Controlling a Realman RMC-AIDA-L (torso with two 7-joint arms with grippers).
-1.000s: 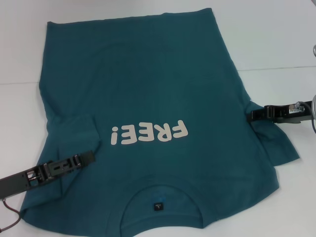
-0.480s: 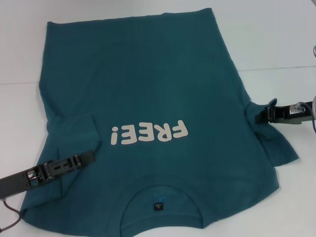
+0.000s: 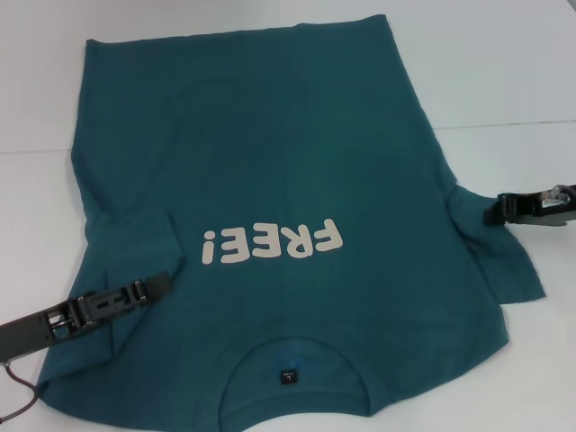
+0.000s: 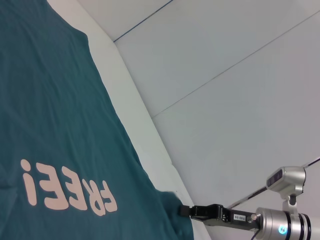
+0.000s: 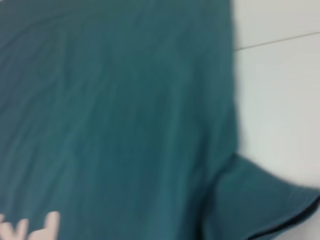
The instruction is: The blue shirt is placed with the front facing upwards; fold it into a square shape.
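On the white desk (image 3: pixel 504 81) the blue shirt (image 3: pixel 270 171) lies lettering-up; the head view shows the left hand (image 3: pixel 162 285) above one sleeve and the right hand (image 3: pixel 493 214) at the other, grips unreadable.

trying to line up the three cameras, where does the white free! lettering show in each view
Head view: the FREE! lettering sits mid-picture on the chest of the blue shirt, upside down, above the neck label.
Left wrist view: the lettering is low at the left edge of the picture.
Right wrist view: only a scrap of it shows at the bottom left corner.
Shared landmark: the shirt's right sleeve, beside the right gripper.
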